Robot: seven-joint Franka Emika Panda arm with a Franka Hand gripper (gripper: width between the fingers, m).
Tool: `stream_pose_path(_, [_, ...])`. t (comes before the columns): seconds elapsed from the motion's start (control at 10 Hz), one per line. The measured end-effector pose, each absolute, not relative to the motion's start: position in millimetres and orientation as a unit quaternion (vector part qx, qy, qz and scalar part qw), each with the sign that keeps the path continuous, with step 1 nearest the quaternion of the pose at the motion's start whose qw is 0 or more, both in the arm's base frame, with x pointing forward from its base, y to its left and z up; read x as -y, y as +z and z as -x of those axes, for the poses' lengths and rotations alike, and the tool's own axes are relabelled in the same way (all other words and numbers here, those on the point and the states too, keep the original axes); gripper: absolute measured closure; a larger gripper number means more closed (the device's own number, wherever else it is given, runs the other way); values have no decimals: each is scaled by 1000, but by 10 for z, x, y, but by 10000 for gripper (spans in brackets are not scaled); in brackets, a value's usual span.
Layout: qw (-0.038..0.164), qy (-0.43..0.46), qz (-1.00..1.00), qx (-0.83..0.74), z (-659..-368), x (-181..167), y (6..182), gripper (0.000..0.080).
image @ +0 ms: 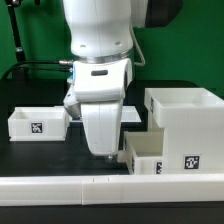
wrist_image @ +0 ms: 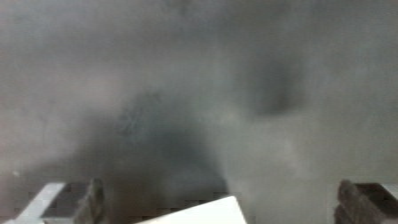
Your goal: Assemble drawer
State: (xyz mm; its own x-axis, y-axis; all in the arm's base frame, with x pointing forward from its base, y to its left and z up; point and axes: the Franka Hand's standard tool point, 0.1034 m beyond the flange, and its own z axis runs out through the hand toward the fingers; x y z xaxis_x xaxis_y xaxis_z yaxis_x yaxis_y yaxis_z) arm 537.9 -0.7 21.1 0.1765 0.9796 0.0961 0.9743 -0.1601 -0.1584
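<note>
My gripper [image: 103, 152] points down at the black table, close in front of the camera in the exterior view, with its fingertips hidden behind its own white body. In the blurred wrist view the gripper [wrist_image: 222, 206] has its two dark fingers [wrist_image: 80, 205] far apart, so it is open. A white corner of a part [wrist_image: 205, 213] shows between them, untouched by either finger. A small white drawer box [image: 38, 122] stands at the exterior view's left. The large white drawer housing [image: 185, 112] stands at the right, with an open white drawer sticking out of its left side, next to my gripper.
A long white rail [image: 100, 186] runs along the table's front edge. A flat white board [image: 136, 114] lies behind the arm. A green wall stands behind the table, and black cables run at the back left.
</note>
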Motion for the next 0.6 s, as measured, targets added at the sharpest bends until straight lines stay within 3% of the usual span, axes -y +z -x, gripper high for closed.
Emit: stream_pose_path(0.6, [100,12,757,645,-5405,-267,249,150])
